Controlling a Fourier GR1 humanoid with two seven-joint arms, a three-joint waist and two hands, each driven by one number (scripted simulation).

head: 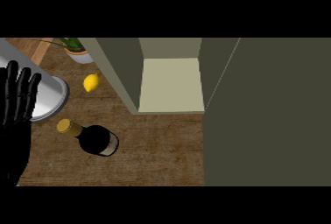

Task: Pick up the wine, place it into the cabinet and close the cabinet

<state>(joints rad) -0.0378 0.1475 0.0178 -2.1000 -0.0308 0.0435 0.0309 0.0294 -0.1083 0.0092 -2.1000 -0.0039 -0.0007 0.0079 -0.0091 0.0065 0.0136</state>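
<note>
The wine (93, 138) stands untouched on the table (155, 148), just in front of the open cabinet (169, 85), so it is free to grasp. My left hand (18, 94) rests released, fingers straight, at the view's left edge; my right hand is out of sight.

Brown, mottled bench (155, 148) fills the lower left and centre. A potted plant (76, 49) stands at the top left by a lemon (92, 82), with a round metal vessel (48, 98) near the left edge. Lighting dim and even; a large dark olive panel (271, 113) covers the right side.
</note>
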